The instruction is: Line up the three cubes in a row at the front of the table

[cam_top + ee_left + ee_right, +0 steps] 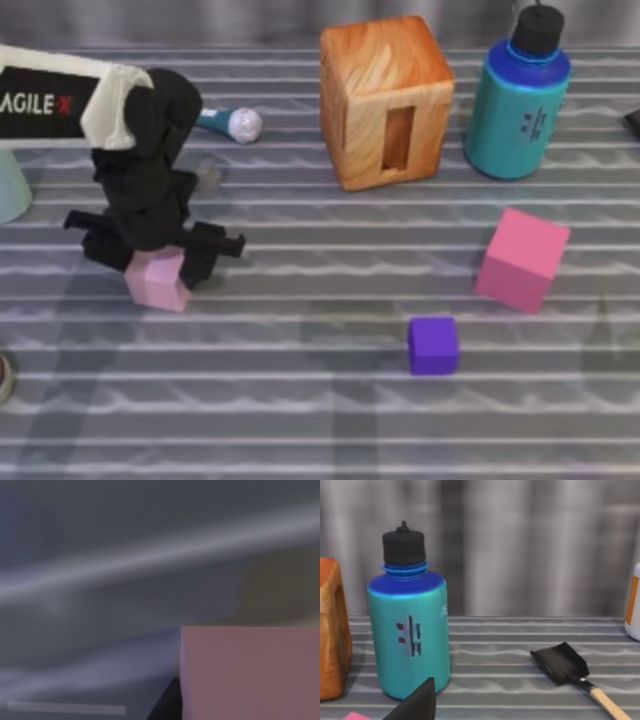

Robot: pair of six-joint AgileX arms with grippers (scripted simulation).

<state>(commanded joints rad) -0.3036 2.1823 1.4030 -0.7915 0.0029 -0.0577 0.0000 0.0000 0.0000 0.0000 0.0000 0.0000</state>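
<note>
- Progress: none of the three cubes stands in a row at the front of the table point(300, 420); they lie scattered across its middle band, so I judge the task at an early stage, with all three placements outstanding.
- Hot pink cube point(523, 259): largest of the three; plain and matte; sits right of centre, turned slightly askew to the stripes; untouched, below the teal bottle point(517, 95).
- Pale pink cube point(158, 278): mid-sized; plain and matte; at the table's left, directly under the left gripper point(155, 262), whose black fingers stand either side of it; whether the jaws are pinching it or merely straddling it, I cannot tell; the left wrist view shows its flat pink face point(250, 672) very close.
- Purple cube point(433, 345): smallest; square to the stripes; nearest the front, well apart from the other two.
- Right gripper: absent from the top view; only a dark tip point(417, 702) shows in the right wrist view; jaw state cannot be told.
- Orange wood-grain block point(385, 100): at the back; no part of the row.
</note>
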